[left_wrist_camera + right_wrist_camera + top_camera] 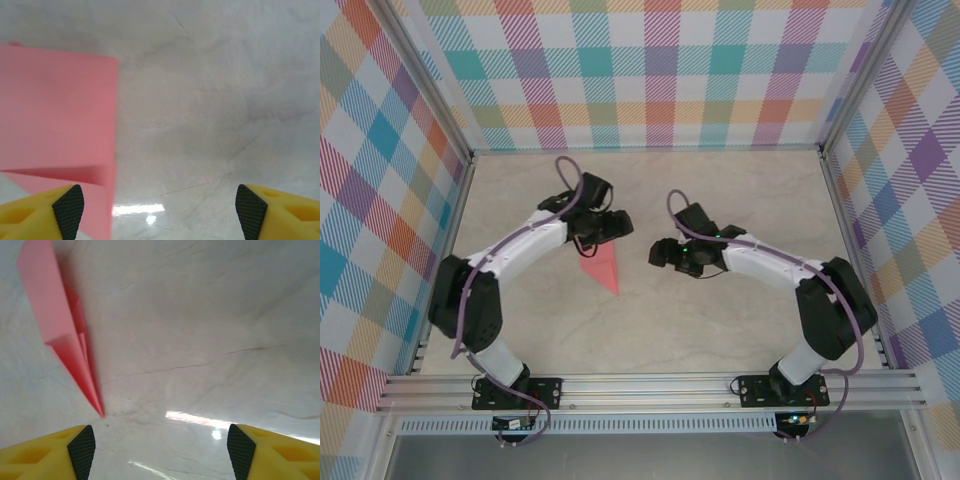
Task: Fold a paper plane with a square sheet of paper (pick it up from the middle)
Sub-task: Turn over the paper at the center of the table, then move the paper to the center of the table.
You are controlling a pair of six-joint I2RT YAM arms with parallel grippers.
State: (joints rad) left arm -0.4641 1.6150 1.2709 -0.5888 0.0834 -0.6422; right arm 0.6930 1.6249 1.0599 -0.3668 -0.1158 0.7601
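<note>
Here the left end effector (pixel 160 206) stands wide open above the pale worktop (pixel 215 100), with nothing between its yellow fingers (pixel 30 216). The salmon-pink paper plane (pixel 55 115) lies flat on the worktop just ahead of it and off to one side. The plane's tapering nose end runs under one fingertip; whether they touch I cannot tell. The right end effector (pixel 161 447) is likewise spread wide and empty, low over the worktop, with the plane's sharp nose just ahead of one finger, apart from it.
</note>
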